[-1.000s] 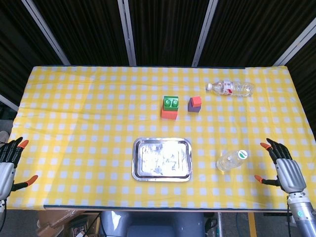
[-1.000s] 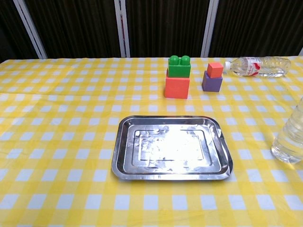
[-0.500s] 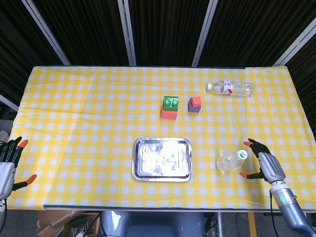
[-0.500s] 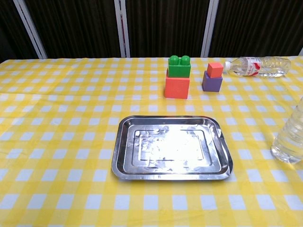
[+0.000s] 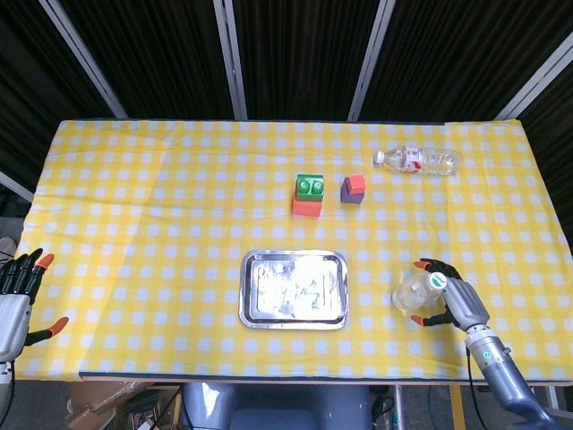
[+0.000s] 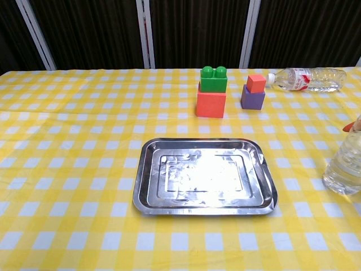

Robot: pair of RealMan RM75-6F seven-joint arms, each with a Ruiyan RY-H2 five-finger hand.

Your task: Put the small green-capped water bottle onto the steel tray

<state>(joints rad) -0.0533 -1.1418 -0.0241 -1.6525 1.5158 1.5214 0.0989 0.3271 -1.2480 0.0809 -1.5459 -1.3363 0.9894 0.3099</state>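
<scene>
worktop (image 5: 161,224): yellow-and-white check cloth, fills most of both views.
steel tray (image 5: 294,288): flat on the worktop, near the middle of the near edge; nothing on it. Chest view (image 6: 205,176) shows a bright glare across its floor.
right robot hand (image 5: 452,300): near-right of the worktop, just right of the small bottle. Orange fingertips (image 5: 419,265) curl round the bottle on the far and near sides, fingers apart. Contact looks likely, but I can't tell if it has a firm grip. In the chest view only one orange fingertip shows at the right edge.
left robot hand (image 5: 16,300): off the near-left corner of the worktop, fingers spread, holding nothing. Well apart from everything.
large bottle (image 5: 419,160): clear, red label, white cap, lying on its side at far right, cap pointing left.
small green-capped water bottle (image 5: 417,290): clear, standing upright on the worktop, right of the steel tray with a gap between them. Not on the tray. Chest view (image 6: 343,166) cuts it off at the right edge.
green-on-orange block stack (image 5: 309,194): far of the tray, centre.
red-on-purple block stack (image 5: 354,189): just right of the green-on-orange stack, apart from it.
</scene>
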